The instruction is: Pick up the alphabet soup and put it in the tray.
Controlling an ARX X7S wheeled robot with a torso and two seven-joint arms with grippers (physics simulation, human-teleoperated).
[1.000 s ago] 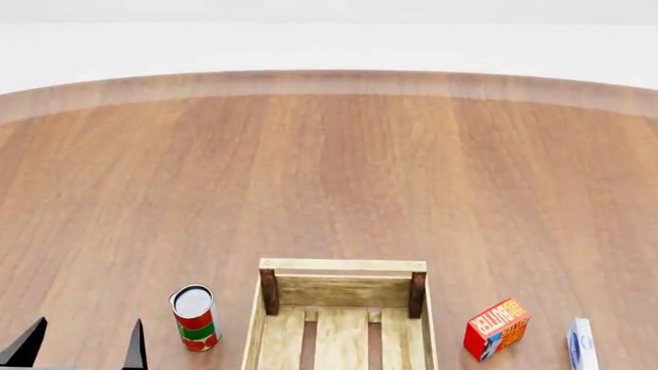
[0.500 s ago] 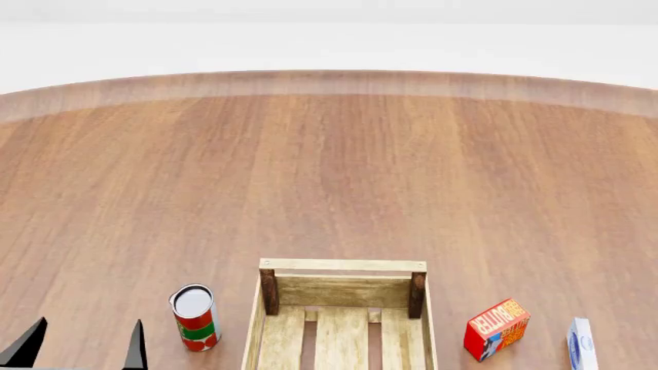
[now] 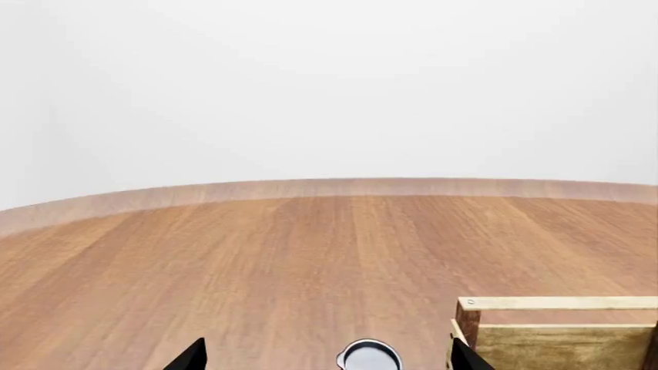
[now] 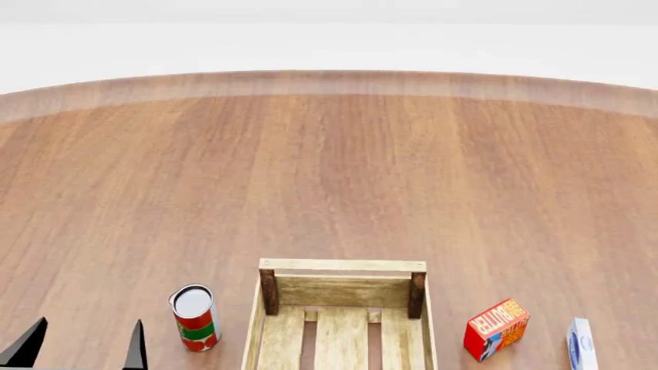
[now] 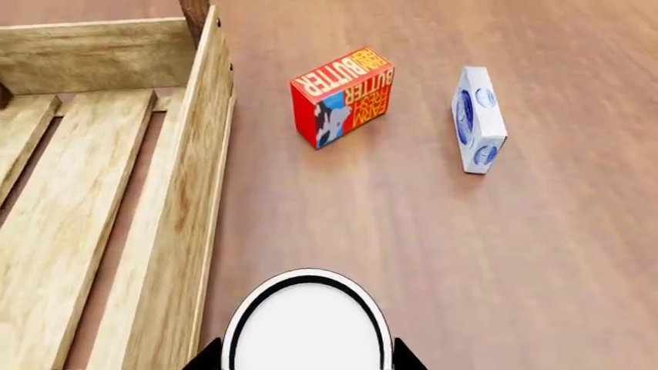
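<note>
In the right wrist view a can with a silvery-white top (image 5: pixel 308 324) sits between my right gripper's (image 5: pixel 308 356) two dark fingertips, which press its sides; its label is hidden, and I take it for the alphabet soup. It is just right of the tray's (image 5: pixel 196 193) long side wall. The light-wood tray (image 4: pixel 343 266) with dark corner posts lies at the bottom centre of the head view, where the right gripper and this can are out of view. My left gripper (image 4: pixel 88 343) is open and empty at the bottom left, with its fingertips wide apart in the left wrist view (image 3: pixel 327 358).
A red-and-green tomato can (image 4: pixel 194 316) stands left of the tray and ahead of the left gripper (image 3: pixel 368 357). A red butter box (image 4: pixel 495 328) (image 5: pixel 344 96) and a white-blue carton (image 4: pixel 582 343) (image 5: pixel 477 119) lie right of the tray. The wooden table's far edge (image 4: pixel 329 81) curves beyond.
</note>
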